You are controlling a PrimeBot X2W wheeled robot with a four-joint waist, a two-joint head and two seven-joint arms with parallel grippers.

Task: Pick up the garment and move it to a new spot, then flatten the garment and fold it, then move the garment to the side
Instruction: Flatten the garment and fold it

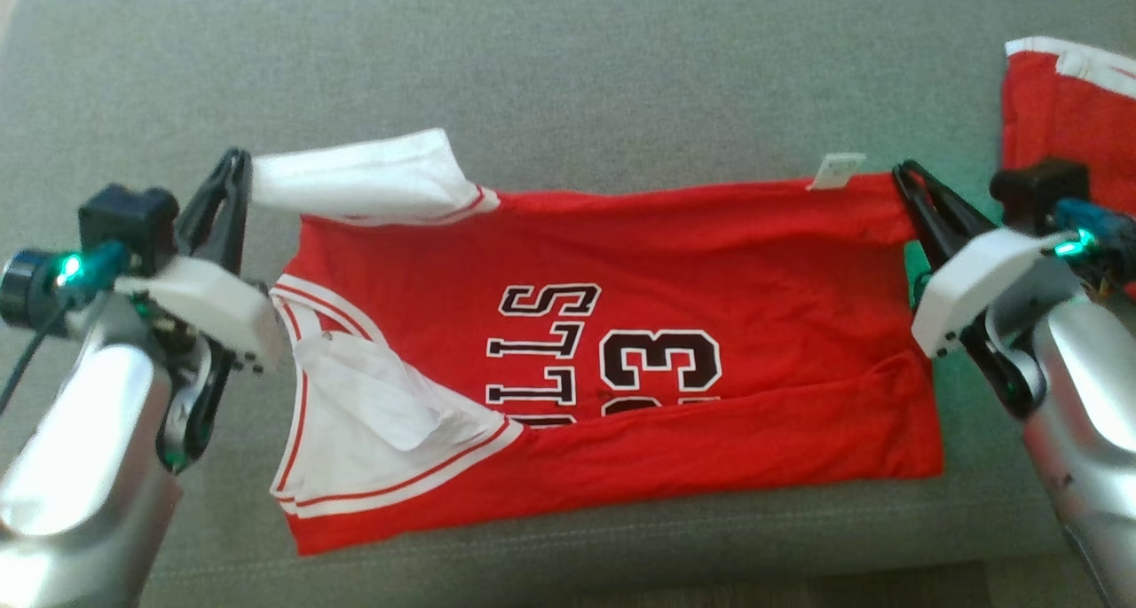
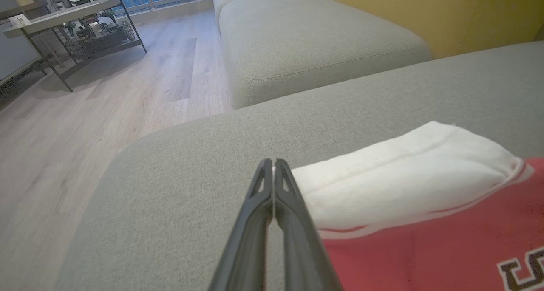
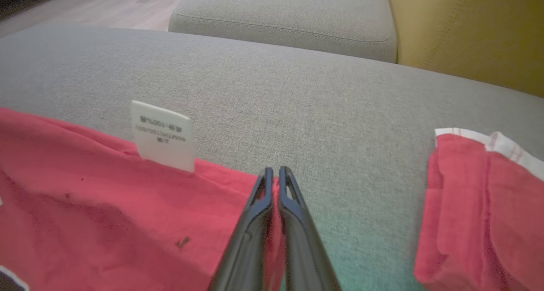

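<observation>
The garment [image 1: 710, 262] is a red jersey with white trim and black lettering, spread sideways on the grey sofa cushion [image 1: 568, 75]. My left gripper [image 1: 235, 157] is shut at the end of its white sleeve. In the left wrist view that sleeve [image 2: 403, 172] meets the right side of the closed left gripper [image 2: 274, 161]. My right gripper [image 1: 901, 171] is shut on the far hem corner. In the right wrist view red garment cloth [image 3: 85, 197] shows between the closed fingers of the right gripper [image 3: 275, 170]. A white care label [image 3: 161, 136] sticks up from the side edge near the hem.
A second red cloth with white trim [image 1: 1065, 102] lies at the far right, close to my right arm. The cushion's front edge [image 1: 568, 559] runs along the bottom. More sofa cushions [image 2: 314, 40], a yellow backrest [image 3: 467, 32], wooden floor [image 2: 85, 112] and a metal-framed table [image 2: 63, 23] lie beyond.
</observation>
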